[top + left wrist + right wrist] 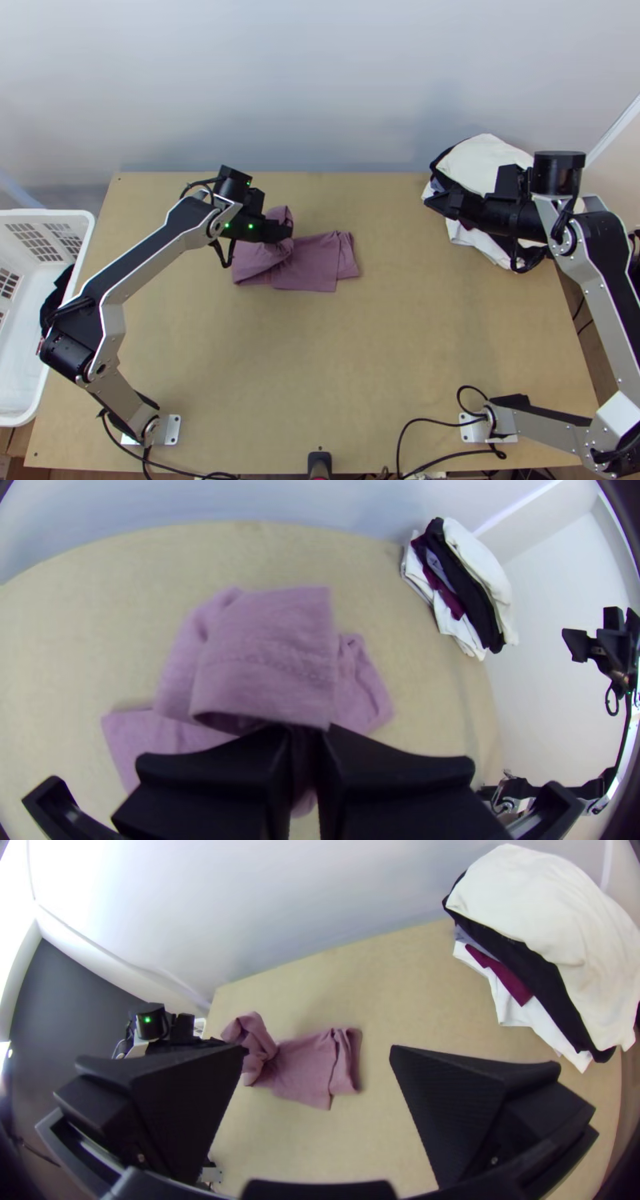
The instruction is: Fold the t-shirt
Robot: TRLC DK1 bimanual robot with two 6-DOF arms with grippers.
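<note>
A mauve t-shirt [312, 268] lies on a light wooden bench [360, 368], left of the middle and toward the far side. It is a small, partly folded bundle: one part is flat, with a narrow layered strip at its right end, and the left part rises in a doubled-over flap that curves back over the rest. In the left wrist view the flap makes a broad loop, with a stitched seam across it and a dark hollow under its edge.

The left tool [282, 232] is closed on the t-shirt, its two wide black fingers pressed close together with cloth pinched between them at the base of the flap.

The right tool [434, 202] is at the far right of the bench, above the left side of a pile of clothes [484, 164] and well apart from the t-shirt. Its fingers [467, 1107] stand wide apart, as the right wrist view shows, and it holds nothing.

The pile sits at the far right corner, its layers uneven: cream on top, then black, with dark purple, grey and white cloth beneath. A white plastic basket [60, 214] with slotted sides stands at the bench's left side, with a dark cloth [61, 284] inside it. Black cables [452, 457] curl along the near edge. A pale wall [320, 80] rises behind the bench.
</note>
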